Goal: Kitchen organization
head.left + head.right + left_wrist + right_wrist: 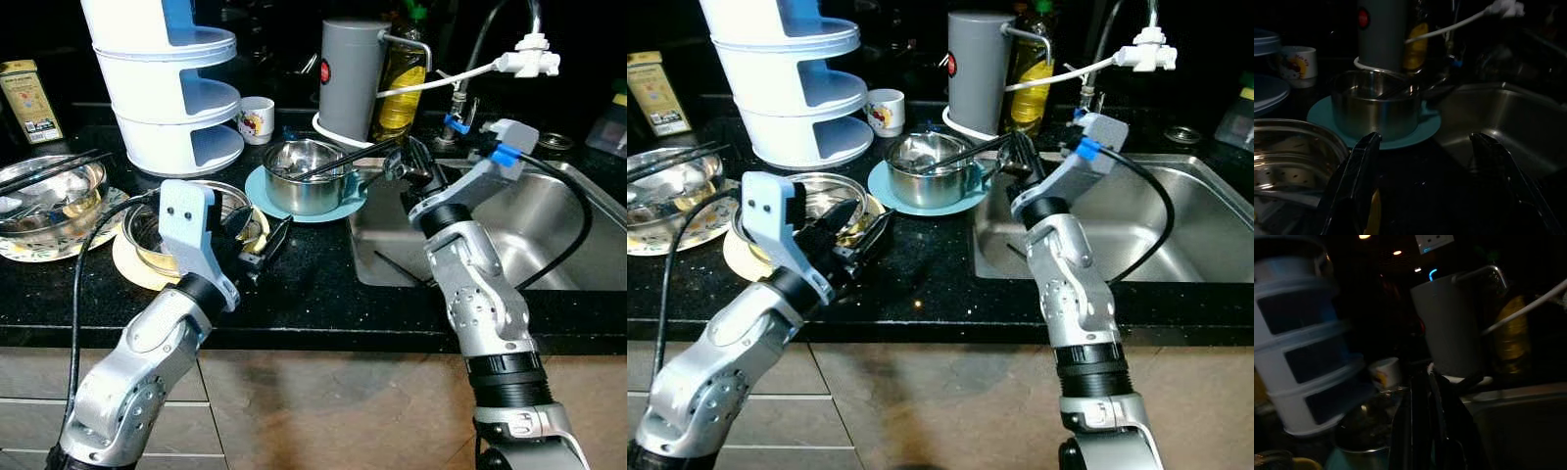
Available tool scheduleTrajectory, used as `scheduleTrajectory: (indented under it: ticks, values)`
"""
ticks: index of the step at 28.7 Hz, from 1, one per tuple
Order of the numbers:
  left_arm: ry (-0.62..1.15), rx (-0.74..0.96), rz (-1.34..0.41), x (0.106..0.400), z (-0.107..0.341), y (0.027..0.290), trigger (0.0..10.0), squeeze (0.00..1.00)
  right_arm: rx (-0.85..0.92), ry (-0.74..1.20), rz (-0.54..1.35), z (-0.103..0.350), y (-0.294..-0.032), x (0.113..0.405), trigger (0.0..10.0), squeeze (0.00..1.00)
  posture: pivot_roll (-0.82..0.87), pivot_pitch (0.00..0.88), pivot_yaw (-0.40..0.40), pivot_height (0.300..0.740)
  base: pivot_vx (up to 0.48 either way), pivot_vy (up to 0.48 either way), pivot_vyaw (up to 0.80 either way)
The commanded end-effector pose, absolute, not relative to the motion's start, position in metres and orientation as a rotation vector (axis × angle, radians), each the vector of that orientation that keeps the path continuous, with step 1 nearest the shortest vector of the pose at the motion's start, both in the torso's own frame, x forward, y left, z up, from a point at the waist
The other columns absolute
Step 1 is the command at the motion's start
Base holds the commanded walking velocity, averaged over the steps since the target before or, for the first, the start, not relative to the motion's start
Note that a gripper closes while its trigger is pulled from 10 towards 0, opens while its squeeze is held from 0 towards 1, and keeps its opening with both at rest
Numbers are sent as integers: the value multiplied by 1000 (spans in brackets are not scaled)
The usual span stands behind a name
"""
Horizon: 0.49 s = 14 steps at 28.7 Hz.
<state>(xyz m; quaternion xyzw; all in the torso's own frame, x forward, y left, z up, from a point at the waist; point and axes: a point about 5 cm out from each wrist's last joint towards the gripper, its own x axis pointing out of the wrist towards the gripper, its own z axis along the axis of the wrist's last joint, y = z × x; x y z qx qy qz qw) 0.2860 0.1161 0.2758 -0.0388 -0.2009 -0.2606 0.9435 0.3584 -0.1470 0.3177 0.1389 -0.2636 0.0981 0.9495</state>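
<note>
Right pincer closed and empty by dark chopsticks at the small steel pot; left pincer open.
Pot sits on a round teal plate on the black bench, just left of the steel sink. Chopstick tips reach into the pot. Left pincer hovers beside a steel bowl on a yellow plate.

The right gripper is shut and empty by dark chopsticks lying across the steel pot on a teal plate. At eight o'clock from the pot, the left gripper hovers with fingers spread beside a steel bowl.
</note>
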Motion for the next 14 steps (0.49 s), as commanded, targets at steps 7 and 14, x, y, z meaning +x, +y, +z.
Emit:
scheduleTrajectory:
  ticks: [7,14]
  values:
    - [-455,-44,-535,287,280,114,10000,0,342,-601,136,320,-161,356,0,0,56,145,-14,740,0,0,0]
    - [-471,-62,-516,288,282,117,10000,0,409,-688,119,335,-168,352,0,0,56,146,-14,740,0,0,0]
